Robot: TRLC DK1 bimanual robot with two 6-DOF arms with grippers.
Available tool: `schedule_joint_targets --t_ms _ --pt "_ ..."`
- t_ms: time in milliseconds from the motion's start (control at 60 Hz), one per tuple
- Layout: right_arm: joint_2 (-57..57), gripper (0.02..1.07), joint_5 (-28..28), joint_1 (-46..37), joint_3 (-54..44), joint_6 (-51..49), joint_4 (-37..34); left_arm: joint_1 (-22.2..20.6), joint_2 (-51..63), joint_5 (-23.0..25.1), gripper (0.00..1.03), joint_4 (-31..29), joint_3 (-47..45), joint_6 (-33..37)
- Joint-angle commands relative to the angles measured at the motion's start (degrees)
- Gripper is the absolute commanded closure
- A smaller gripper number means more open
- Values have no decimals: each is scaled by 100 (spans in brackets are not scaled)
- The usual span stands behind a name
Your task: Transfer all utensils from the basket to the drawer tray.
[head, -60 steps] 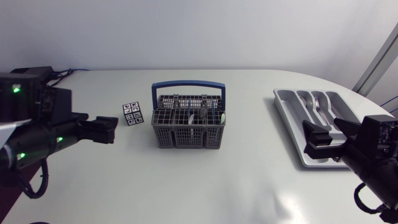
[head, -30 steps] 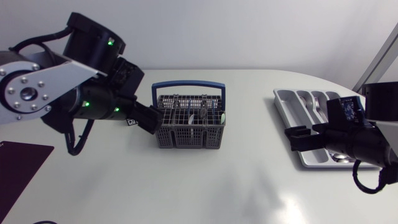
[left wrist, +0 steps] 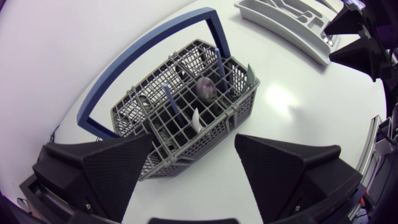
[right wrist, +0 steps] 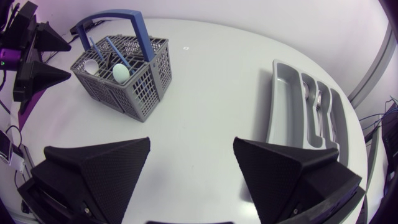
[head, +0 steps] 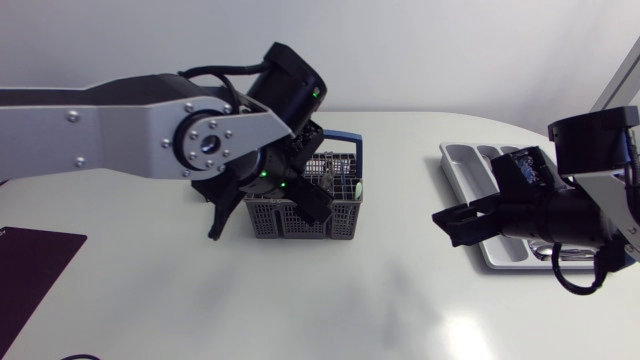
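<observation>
Step in hand, as I am judging it: you are approaching for a pick. Your left tool (left wrist: pixel 194 142) is hovering just above the basket (left wrist: pixel 186 93), fingers spread wide and pinching nothing. The basket is sitting mid-desk, toward the far edge, and is holding several utensils (left wrist: pixel 206 88) upright, with blue handles and a spoon bowl showing. The tray (right wrist: pixel 283 106) is lying by the right edge, with cutlery (right wrist: pixel 318 106) in its slots. Your right tool (right wrist: pixel 191 146) is hanging spread and empty between basket and tray, nearer the tray. Next you are needing to line the left fingers on one handle, drop in, close, and lift straight up clear of the grid.
</observation>
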Motion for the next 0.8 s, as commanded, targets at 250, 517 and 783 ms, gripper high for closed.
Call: schedule_joint_targets --t_ms 250,517,783 --pt "305 12 16 108 137 -46 87 -40 970 -723 26 -61 794 -201" --pt "349 12 51 169 93 -37 140 12 1269 -864 55 -61 1013 -227" --pt "375 12 87 213 49 -37 192 39 1418 -864 76 -70 996 -227"
